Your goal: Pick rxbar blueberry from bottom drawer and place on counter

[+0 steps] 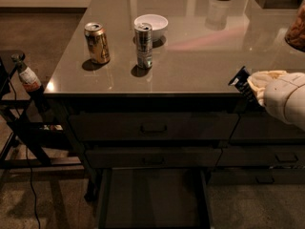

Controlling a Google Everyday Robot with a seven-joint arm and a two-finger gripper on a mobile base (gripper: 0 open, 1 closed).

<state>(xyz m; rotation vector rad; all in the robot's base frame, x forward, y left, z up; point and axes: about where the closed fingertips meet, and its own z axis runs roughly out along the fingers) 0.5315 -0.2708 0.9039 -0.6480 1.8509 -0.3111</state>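
Gripper mid-right, fingers pinching the flat dark rxbar blueberry at the glossy counter edge. Bottom drawer open, flat dark interior. Round white bowl top centre.

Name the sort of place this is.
Likely a kitchen or break room: glossy grey-brown counter over dark drawers, gold drink can, white bowl. The hand holds a dark snack-bar wrapper at its front edge.

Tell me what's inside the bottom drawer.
The open bottom drawer shows only a bare dark floor; its front end runs out of view. The rxbar blueberry is up at the counter edge, held in the gripper.
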